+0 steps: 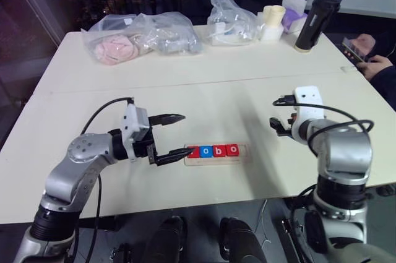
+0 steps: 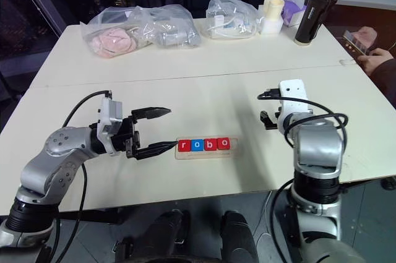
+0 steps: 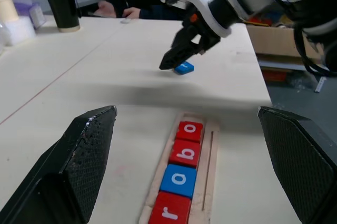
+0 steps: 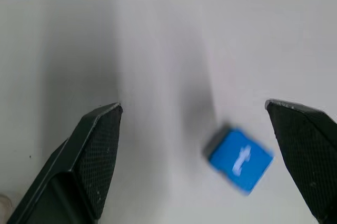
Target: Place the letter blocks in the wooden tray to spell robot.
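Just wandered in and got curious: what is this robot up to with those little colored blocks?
It is spelling "robot" with letter blocks in a wooden tray. Four blocks, reading r, o, b, o, already sit in it. The last one, a blue t block, lies loose on the table, and the open right gripper hovers over it. The left gripper, also open, waits beside the tray's r end.

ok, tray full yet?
No. The tray holds four blocks, r-o-b-o; the blue t block lies on the table.

Bare table [image 1: 247, 99] lies around the wooden tray [image 1: 242, 157]; bags [image 1: 142, 40] crowd the far edge.
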Controlling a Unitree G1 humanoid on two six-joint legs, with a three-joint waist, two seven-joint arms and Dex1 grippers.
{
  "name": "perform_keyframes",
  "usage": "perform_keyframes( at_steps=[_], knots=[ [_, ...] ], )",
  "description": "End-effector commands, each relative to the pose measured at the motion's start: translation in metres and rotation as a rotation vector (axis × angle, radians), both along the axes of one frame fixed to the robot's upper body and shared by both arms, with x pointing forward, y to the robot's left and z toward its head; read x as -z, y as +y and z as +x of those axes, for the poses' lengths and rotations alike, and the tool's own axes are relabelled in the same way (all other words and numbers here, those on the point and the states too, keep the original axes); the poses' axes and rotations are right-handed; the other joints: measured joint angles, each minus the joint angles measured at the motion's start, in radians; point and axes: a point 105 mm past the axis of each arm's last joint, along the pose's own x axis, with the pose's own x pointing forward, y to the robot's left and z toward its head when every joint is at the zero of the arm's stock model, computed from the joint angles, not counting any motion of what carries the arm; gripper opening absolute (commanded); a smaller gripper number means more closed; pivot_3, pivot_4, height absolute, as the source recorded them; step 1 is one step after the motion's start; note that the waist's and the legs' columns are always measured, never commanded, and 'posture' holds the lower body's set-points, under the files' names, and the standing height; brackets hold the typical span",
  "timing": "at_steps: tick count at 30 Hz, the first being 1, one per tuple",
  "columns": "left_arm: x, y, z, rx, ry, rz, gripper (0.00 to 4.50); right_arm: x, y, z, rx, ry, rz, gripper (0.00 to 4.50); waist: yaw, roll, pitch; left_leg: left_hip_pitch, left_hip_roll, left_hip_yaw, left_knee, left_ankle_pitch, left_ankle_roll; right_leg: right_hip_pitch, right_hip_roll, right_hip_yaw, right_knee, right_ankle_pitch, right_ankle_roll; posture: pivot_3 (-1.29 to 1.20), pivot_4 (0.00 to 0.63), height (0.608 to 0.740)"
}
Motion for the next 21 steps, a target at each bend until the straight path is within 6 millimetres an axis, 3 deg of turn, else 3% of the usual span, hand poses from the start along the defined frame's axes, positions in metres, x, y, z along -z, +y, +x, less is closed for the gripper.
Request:
perform_keyframes(
  at_steps=[1,7,12,21],
  knots=[
    [-0.008,-0.003,-0.003,0.019,-0.051,-0.006,4.50,-0.008,-0.016,-0.006,0.179,-0.053,0.007,4.43,-0.001,0.000,0.000,0.000,0.000,0.000,0.000,0.000,0.000,0.000,0.000,0.000,0.000,0.000,0.001,0.00,0.150,0.740],
    [-0.008,-0.003,-0.004,0.016,-0.051,-0.005,4.50,-0.005,-0.021,-0.004,0.269,-0.040,0.049,4.43,-0.004,0.000,0.000,0.002,0.000,0.000,0.000,0.000,0.000,-0.001,0.000,0.000,0.004,0.001,0.002,0.00,0.150,0.740],
    [-0.009,-0.001,-0.005,0.004,-0.054,-0.002,4.50,0.021,-0.015,-0.003,0.288,0.052,0.157,4.43,-0.010,0.000,0.000,0.004,0.001,0.000,-0.001,0.000,0.000,0.000,0.001,0.000,0.007,0.001,0.002,0.00,0.150,0.740],
    [-0.009,0.000,-0.006,-0.007,-0.057,0.002,4.50,0.041,-0.015,-0.005,0.353,0.124,0.250,4.43,-0.021,0.000,0.000,0.007,0.001,0.000,-0.001,0.000,0.000,0.002,0.001,0.000,0.007,0.000,0.000,0.00,0.150,0.740]
  ],
)
